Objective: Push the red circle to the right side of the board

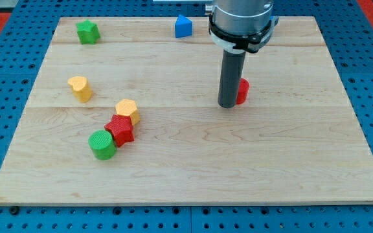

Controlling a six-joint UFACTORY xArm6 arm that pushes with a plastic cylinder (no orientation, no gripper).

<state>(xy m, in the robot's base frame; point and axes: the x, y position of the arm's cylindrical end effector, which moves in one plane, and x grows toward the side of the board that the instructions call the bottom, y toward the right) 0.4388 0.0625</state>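
Red circle (243, 90) mostly behind rod, my tip (228, 105) prob. touching.

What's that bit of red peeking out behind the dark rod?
A red block, touching my tip on the view's right. Only its right part shows; the rod covers the rest, so its round shape can't be confirmed.

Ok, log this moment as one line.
tip touching red circle on its view-left | circle mid-board | push rightward pending
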